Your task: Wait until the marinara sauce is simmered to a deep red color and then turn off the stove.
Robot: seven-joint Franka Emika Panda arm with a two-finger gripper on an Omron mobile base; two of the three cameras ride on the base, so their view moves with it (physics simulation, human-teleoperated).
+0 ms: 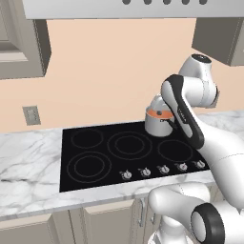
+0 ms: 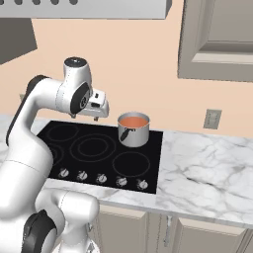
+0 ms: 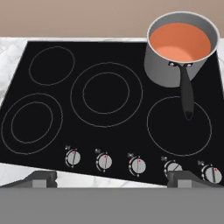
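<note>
Black glass stove (image 3: 109,94) set in the marble counter (image 2: 207,158); gripper (image 3: 111,177) hangs above its front edge, jaws spread wide, holding nothing. Knob row (image 3: 139,165) lies just below and ahead of the fingertips, running crosswise to the hand. Steel saucepan (image 3: 168,68) sits on the rear right burner, well apart, black handle pointing toward the knobs. Marinara sauce (image 3: 180,41) inside reads pale orange, likely not deep red yet: wait.
</note>
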